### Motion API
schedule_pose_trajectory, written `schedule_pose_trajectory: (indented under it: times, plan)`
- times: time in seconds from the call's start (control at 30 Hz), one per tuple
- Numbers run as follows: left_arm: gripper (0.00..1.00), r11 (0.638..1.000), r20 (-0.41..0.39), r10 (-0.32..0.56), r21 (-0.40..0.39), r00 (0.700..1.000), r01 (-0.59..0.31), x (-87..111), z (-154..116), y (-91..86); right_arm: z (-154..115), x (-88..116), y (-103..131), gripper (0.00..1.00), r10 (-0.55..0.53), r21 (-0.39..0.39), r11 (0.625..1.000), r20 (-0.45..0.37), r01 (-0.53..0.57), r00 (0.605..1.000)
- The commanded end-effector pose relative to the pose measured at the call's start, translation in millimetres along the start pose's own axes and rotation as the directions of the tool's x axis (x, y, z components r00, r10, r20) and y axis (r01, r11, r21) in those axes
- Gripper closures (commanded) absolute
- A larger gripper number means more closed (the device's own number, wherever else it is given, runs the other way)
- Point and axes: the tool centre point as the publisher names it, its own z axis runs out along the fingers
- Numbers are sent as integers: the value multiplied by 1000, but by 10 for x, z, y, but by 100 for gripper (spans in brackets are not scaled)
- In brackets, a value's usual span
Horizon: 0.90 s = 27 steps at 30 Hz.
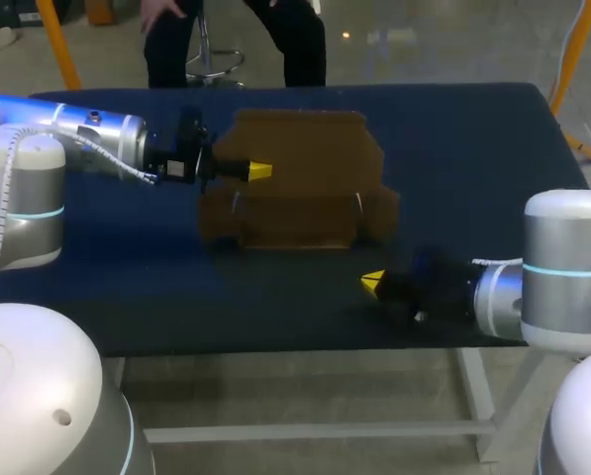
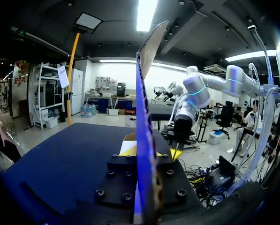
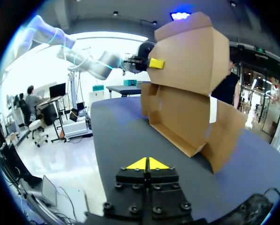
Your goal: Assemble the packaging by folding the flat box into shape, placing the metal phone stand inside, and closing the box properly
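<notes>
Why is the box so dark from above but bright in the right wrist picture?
Head view: dim light, so the brown box nearly blends into the dark table. Right wrist view: bright room light falls on its panels. Left wrist view: overhead light glares behind the box, held by the left gripper, leaving its near edge shadowed.

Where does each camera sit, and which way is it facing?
Head view: fixed above and behind, looking down on the table; both arms, left gripper on the box.
Left wrist view: on the left arm, looking along a box flap between its fingers.
Right wrist view: on the right arm, behind the right gripper, facing the box and left gripper.
All three show the box.
</notes>
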Motion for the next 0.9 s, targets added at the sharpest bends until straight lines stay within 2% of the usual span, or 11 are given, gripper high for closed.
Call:
schedule_pose_trajectory:
  times: [0.03,0.17,0.27,0.4,0.47,0.53,0.7,0.9]
  plan:
    - [100,1000,-5,0,1,1000,0,-10,2,20,-443,-78,-87,93,-5,-27,1000,-21,5,1000]
    - [100,1000,-5,0,1,1000,0,-10,2,20,-516,-156,-121,80,-6,-32,999,-19,5,1000]
    - [100,1000,-5,0,1,1000,0,-10,2,20,-584,-211,-128,60,-28,-32,999,-16,27,999]
    - [100,1000,-5,0,1,1000,0,-10,2,20,-652,-298,-140,42,-46,-32,998,-9,46,999]
    - [100,1000,-5,0,1,1000,0,-10,2,20,-668,-348,-148,27,-51,-32,998,-5,51,999]
    - [100,1000,-5,0,1,1000,0,-10,2,20,-671,-405,-158,21,-55,-31,998,-3,55,998]
    - [100,1000,-5,0,1,1000,0,-10,2,20,-640,-598,-194,15,-48,-43,998,6,49,999]
    - [100,1000,-5,0,1,1000,0,-10,2,20,-559,-824,-226,19,-38,-52,998,18,38,999]
